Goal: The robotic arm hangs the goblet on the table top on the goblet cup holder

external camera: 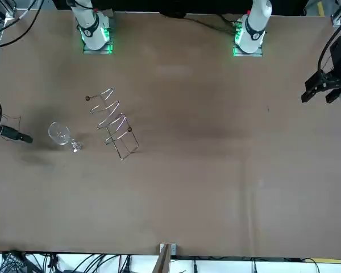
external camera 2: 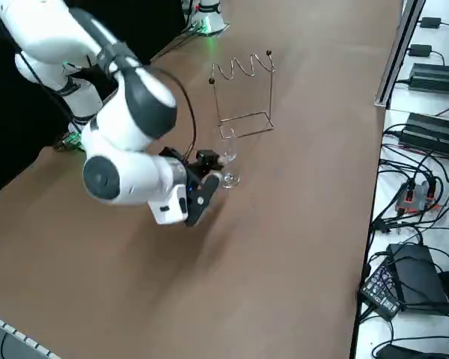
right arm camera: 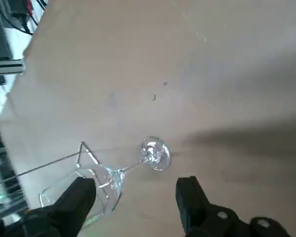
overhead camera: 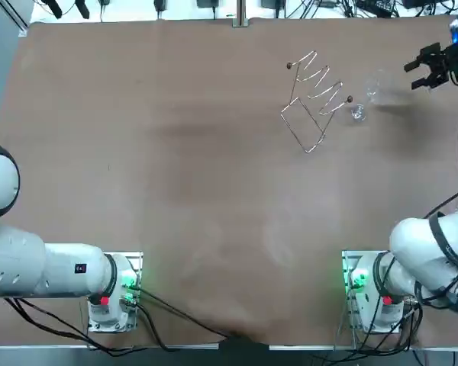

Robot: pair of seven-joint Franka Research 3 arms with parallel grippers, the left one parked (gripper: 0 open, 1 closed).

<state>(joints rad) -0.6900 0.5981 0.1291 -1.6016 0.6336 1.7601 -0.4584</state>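
Glass goblet (overhead camera: 366,97) stands upright on the brown table (overhead camera: 175,168), in the far right part of it as the top view shows, not hung on anything. Its round foot (right arm camera: 155,153) rests flat on the table just beside the wire goblet holder's near end. Its bowl (external camera: 58,133) points up. The right side view shows the same upright stance, the goblet (external camera 2: 227,153) just beside the holder's rectangular wire base. The holder (external camera 2: 245,67) stands upright on that base, with a zigzag top rail ending in small dark knobs.

The right gripper (right arm camera: 136,183) hovers near the goblet, on the side away from the holder, without touching it. Its two black fingers (right arm camera: 76,197) are spread wide and hold nothing. In the wrist view the stem and foot lie just ahead of the gap between them, while the bowl sits close to one finger. From overhead, the gripper (overhead camera: 417,75) is at the table's far right edge, its shadow falling on the table beside the bowl.

A small dark label (overhead camera: 80,268) on the parked left arm is too small to read. Green lights (overhead camera: 351,280) glow at both arm bases.
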